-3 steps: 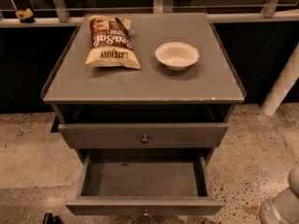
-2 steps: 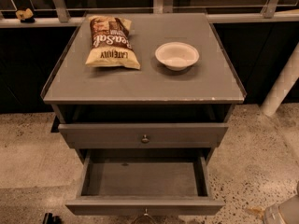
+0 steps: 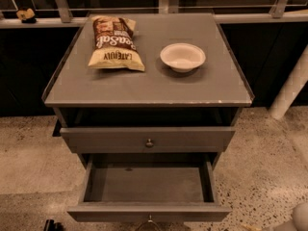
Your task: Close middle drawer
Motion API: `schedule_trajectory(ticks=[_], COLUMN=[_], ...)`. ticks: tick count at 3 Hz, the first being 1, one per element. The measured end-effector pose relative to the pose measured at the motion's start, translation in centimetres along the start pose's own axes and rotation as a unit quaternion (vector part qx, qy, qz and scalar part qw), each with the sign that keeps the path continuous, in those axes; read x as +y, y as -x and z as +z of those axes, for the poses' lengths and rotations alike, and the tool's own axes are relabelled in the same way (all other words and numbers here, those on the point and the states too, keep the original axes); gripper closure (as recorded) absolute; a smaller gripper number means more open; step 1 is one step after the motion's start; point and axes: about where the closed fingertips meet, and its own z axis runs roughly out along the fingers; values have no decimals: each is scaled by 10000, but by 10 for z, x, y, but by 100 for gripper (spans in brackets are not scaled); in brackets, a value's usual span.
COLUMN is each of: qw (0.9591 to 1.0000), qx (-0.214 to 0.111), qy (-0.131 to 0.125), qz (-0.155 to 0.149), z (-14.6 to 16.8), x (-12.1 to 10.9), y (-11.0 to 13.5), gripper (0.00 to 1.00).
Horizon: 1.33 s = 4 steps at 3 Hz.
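1. Judging the pale shape at the bottom right corner, we take it for the gripper (image 3: 300,219), perhaps; its state we cannot tell.
2. The middle drawer (image 3: 149,184) gapes open, left of it.
3. Pushing off-centre could skew and jam it.

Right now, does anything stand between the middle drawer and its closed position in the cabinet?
Nothing visible does. The middle drawer is pulled out and holds nothing that rises above its walls. The end effector is not in view; only a pale robot part shows at the bottom right corner.
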Motion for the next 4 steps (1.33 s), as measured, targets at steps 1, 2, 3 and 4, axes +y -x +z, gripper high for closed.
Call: schedule_trajectory(ticks=[1, 2, 3, 4], qw=[9993, 9983, 9970, 9962], qx=[106, 85, -1, -136], qy=[270, 556, 761, 856], qz=[-222, -178, -111, -49], z=[33, 57, 67, 69], x=[-6, -20, -41, -62], y=[-3, -7, -2, 8], gripper=[0, 0, 0, 0])
